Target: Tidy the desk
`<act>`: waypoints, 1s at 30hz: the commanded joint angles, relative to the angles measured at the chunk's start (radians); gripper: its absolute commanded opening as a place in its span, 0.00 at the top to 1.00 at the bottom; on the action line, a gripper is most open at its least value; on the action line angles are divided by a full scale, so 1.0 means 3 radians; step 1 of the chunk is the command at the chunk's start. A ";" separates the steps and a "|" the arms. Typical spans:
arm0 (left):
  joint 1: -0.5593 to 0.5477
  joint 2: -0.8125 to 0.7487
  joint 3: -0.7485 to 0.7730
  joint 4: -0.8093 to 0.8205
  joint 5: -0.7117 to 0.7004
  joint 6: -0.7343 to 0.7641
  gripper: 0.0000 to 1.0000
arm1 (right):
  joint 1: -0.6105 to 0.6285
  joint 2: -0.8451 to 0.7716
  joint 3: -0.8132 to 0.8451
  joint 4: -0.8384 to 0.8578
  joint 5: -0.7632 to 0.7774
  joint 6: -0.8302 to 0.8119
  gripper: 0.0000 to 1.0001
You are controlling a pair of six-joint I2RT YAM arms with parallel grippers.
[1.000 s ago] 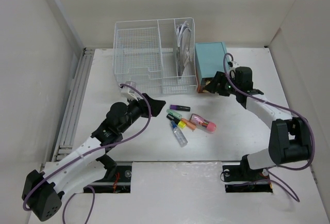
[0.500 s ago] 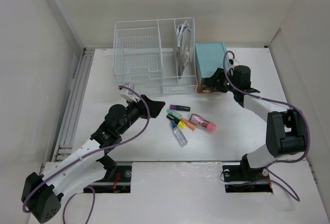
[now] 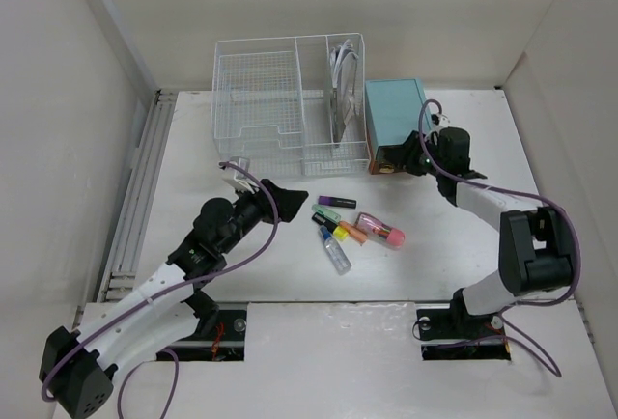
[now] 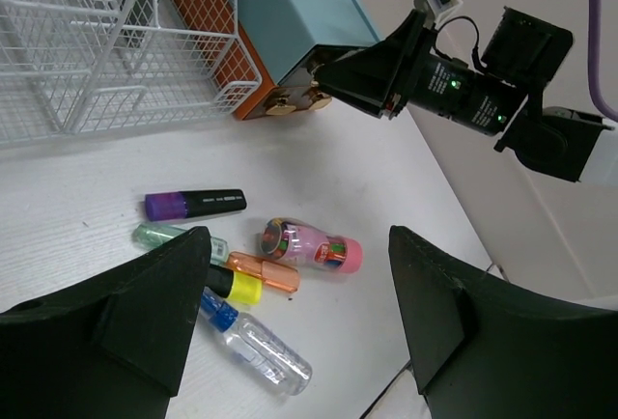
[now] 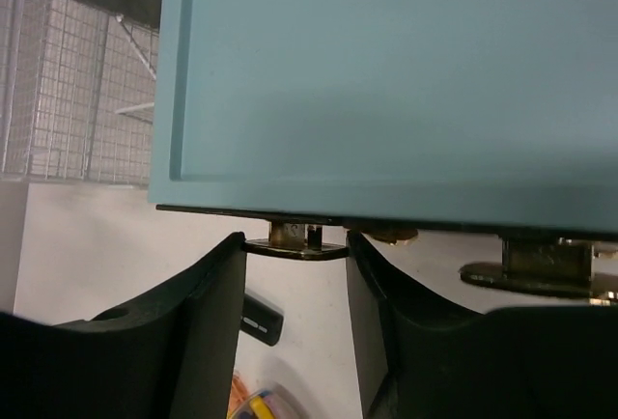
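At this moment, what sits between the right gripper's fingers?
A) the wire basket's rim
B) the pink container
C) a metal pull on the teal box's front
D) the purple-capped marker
C: in the right wrist view the right gripper brackets a small metal pull at the teal box front edge, its fingers seemingly touching both ends.

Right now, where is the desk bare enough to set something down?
Bare: flat white desk left of the white wire basket, right of the teal box, and nearside of the loose coloured markers. Crowded: between markers, left gripper and right gripper at the box.
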 commanded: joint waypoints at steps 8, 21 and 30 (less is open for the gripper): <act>-0.0020 -0.0190 0.0011 0.0059 0.0023 0.0014 0.29 | -0.0059 -0.0727 -0.0515 -0.0387 -0.0207 -0.0460 0.64; -0.0020 -0.0190 0.0042 0.0090 -0.0008 0.0141 0.27 | -0.0222 -0.1387 -0.0418 -0.1885 -0.0596 -0.1340 0.19; -0.0020 -0.0154 0.0072 0.0121 -0.0008 0.0142 0.27 | -0.0207 -0.1561 -0.0316 -0.1977 -0.1082 -0.1443 0.14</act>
